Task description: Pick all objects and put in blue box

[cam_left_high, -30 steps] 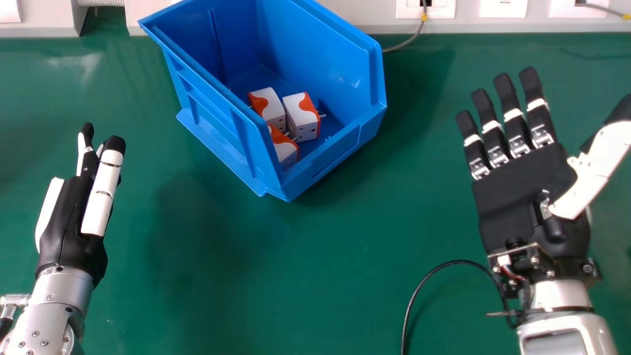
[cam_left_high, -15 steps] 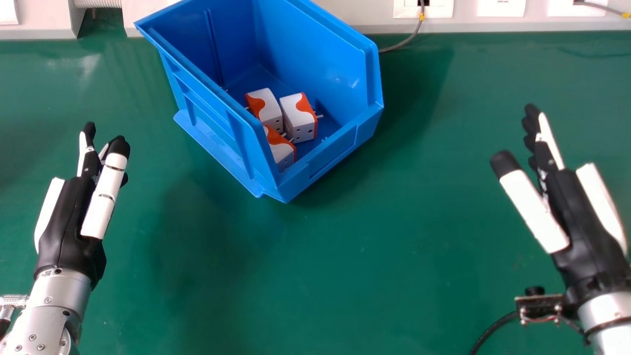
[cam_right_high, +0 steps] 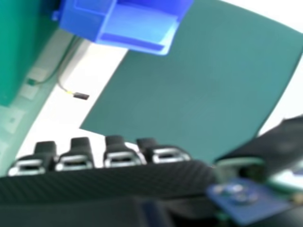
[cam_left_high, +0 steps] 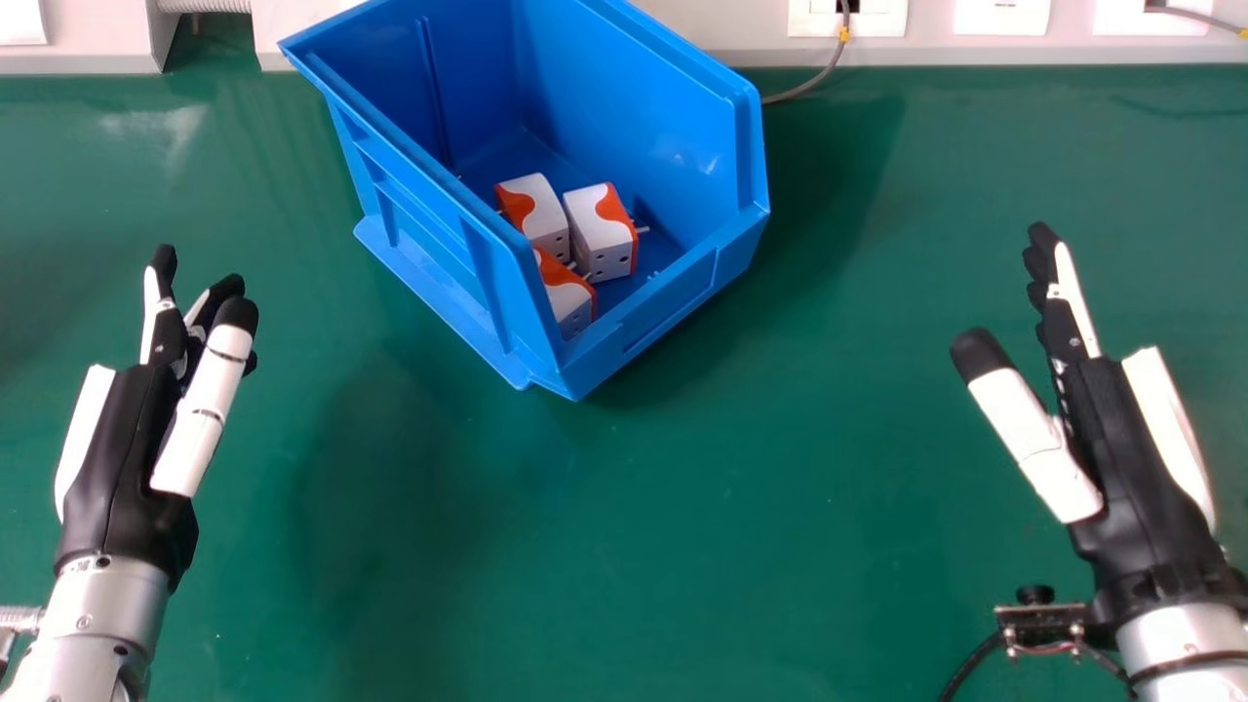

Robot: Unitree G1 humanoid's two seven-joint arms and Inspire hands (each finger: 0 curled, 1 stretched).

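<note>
Resting on the green table in the head view, the blue box stands turned at an angle, left of centre and near the table's far edge, with one corner pointing back towards the robot. Three white-and-orange plug adapters lie on its floor: a left adapter, a right adapter just beside it, and a near adapter partly hidden by the box's side wall. Metal pins stick out from them.

At the view's left, well apart from the box, is the left hand, open and relaxed with its thumb extended, holding nothing. At the view's right, the right hand is open too, its fingers straight and its thumb spread away from them, with nothing in its grasp. A small circuit board sits at the right wrist, and a black cable runs off beside it. Behind the table runs a pale panel with a wall socket and a grey cable.

In the right hand view, the right hand has its thumb held out to the side and grips nothing. The blue box is well apart from it. A dark connector ends a thin cord.
</note>
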